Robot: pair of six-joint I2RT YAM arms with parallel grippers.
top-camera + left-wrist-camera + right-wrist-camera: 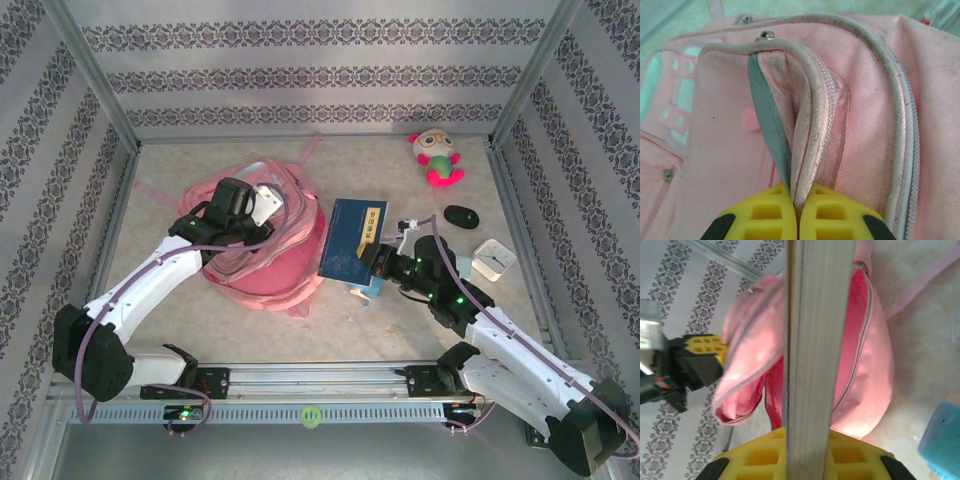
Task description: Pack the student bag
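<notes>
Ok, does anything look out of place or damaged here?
Nothing looks spilled or damaged. The student bag lies slumped, its zip edge pinched by the left hand, and the right hand grips a blue book beside it.

Grey walls point(300, 80) with dark ornamental bands stand at nine, twelve and three o'clock; metal posts point(97, 80) frame the beige, evenly lit table point(250, 335).
</notes>
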